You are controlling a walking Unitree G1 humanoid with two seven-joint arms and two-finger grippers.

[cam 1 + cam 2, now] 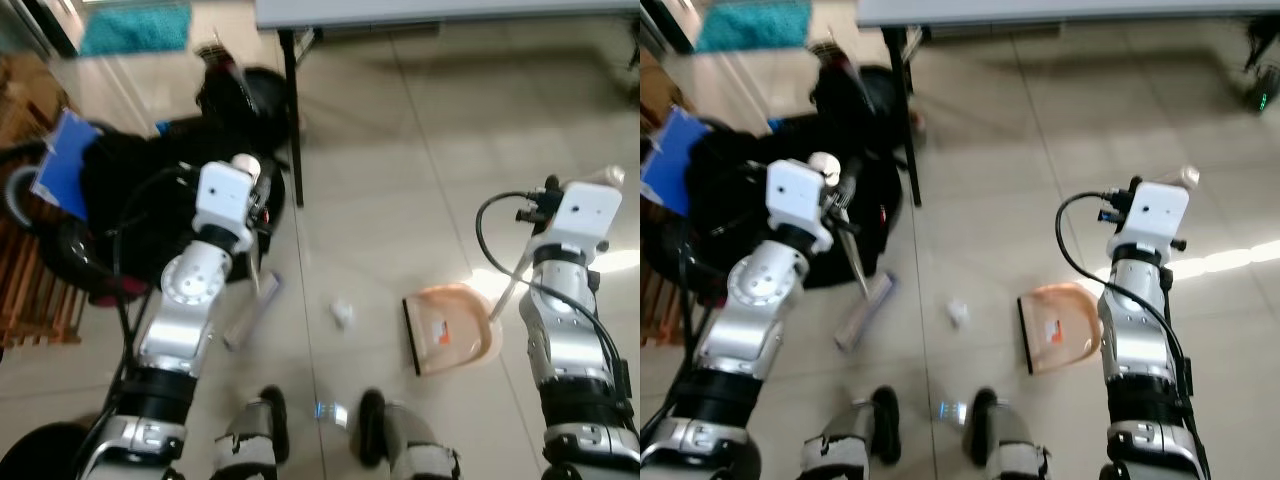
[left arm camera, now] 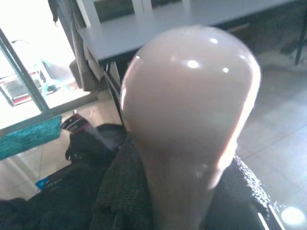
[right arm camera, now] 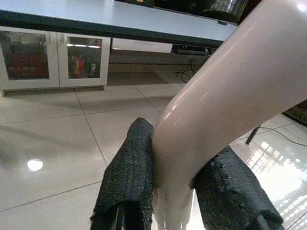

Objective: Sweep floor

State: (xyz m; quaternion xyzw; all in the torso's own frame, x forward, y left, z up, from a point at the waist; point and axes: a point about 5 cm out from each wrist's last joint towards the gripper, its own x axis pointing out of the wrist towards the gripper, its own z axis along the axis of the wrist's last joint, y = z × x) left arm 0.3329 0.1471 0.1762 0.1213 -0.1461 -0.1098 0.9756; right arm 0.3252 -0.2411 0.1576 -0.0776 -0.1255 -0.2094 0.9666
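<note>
Peach-coloured plastic is gripped on both sides: the broom handle (image 2: 187, 120) is clamped in the left gripper (image 2: 172, 201), the dustpan handle (image 3: 216, 96) in the right gripper (image 3: 184, 191). The broom head (image 1: 252, 308) rests on the tiled floor (image 1: 400, 180) beside a crumpled scrap (image 1: 341, 312), near the dustpan (image 1: 450, 330), whose tray appears empty. Collection is judged under way; next, the scrap must be swept into the pan.

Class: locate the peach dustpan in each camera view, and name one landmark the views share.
Left eye view: dustpan, lower right of centre.
Right eye view: dustpan just right of centre, low.
Right wrist view: its handle, gripped by the right end effector.
Shared landmark: black table leg.
</note>
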